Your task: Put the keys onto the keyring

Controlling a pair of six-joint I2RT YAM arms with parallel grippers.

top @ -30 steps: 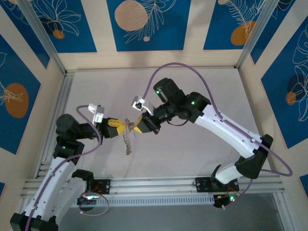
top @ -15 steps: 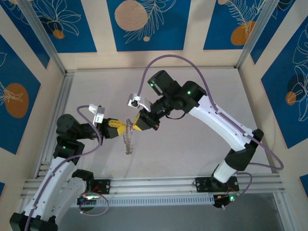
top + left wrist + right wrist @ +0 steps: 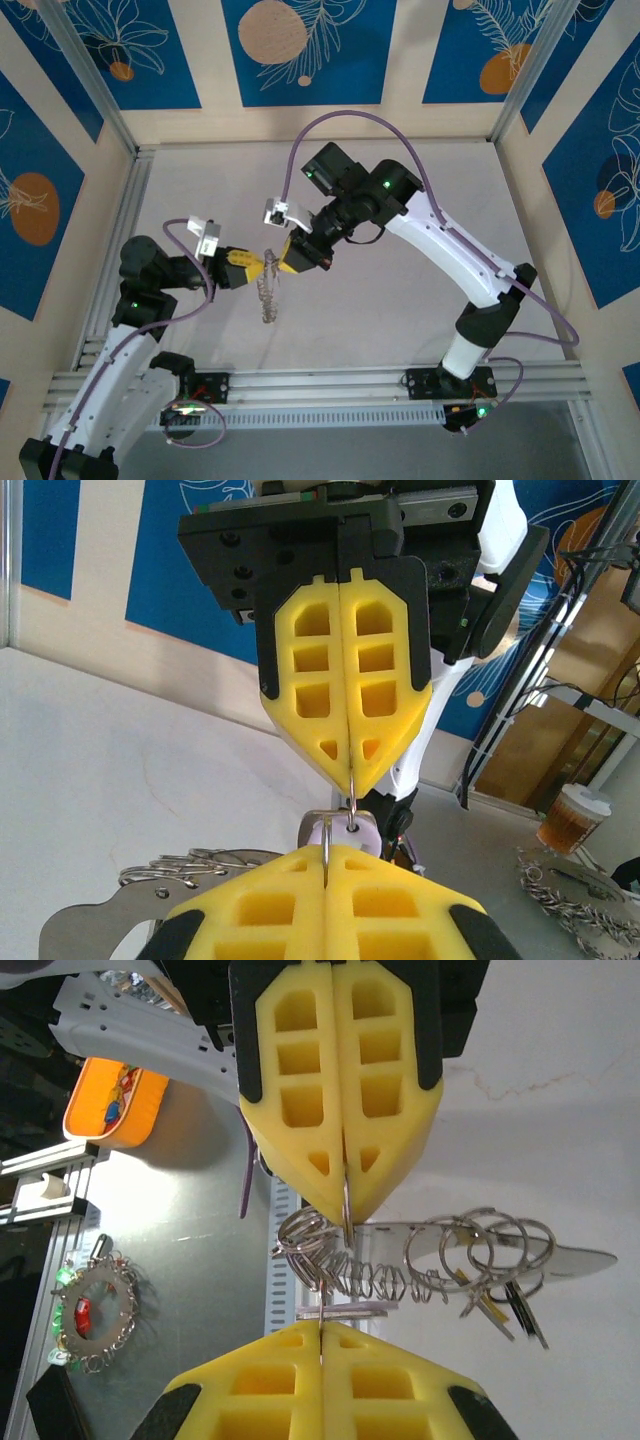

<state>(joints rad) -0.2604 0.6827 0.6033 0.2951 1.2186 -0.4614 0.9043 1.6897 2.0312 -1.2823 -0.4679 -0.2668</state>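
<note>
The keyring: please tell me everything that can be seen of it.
The keyring is a floppy chain of silvery wire rings and small coils, metal by its look. It is held up between the left gripper and the right gripper, whose jaws are both shut on thin wire at its upper end. The rest dangles; whether its tip reaches the table cannot be told. What look like small flat keys hang from its far rings.

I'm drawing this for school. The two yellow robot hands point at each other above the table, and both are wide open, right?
No. The left gripper and the right gripper point at each other above the table, but both are shut, jaws pressed together; both wrist views show it.
</note>
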